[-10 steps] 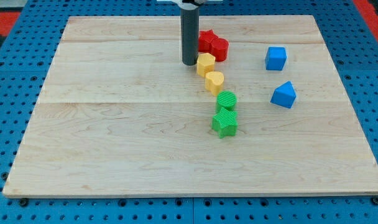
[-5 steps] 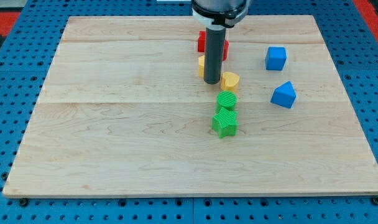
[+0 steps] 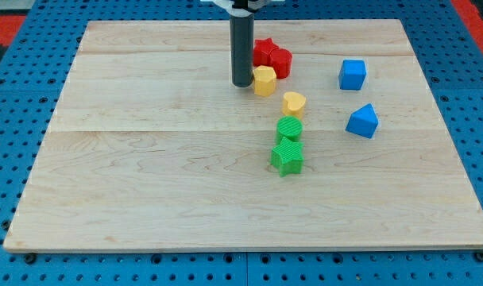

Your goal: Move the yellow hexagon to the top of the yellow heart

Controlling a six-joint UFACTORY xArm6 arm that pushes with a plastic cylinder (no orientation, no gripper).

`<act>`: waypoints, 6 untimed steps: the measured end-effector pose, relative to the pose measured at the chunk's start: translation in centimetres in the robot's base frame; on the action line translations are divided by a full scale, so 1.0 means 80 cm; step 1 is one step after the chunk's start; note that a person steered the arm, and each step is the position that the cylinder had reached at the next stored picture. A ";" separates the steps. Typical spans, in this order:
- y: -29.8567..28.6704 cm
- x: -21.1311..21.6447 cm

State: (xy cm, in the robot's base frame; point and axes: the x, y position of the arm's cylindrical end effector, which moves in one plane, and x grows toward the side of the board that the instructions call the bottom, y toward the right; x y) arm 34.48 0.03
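Observation:
The yellow hexagon lies near the board's top centre, just below the red blocks. The yellow heart lies a little below and to the right of it, with a small gap between them. My tip rests on the board right at the hexagon's left side, touching or nearly touching it. The dark rod rises from there to the view's top edge.
Two red blocks sit touching just above the hexagon. A green cylinder-like block and a green star lie below the heart. A blue cube and a blue wedge-like block lie at the right. The wooden board sits on a blue pegboard.
The heart has been pushed right, away from under the hexagon. My tip went down between the two yellow blocks, then came back to the hexagon's left side.

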 end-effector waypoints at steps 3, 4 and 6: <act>0.040 -0.009; 0.040 -0.009; 0.045 -0.008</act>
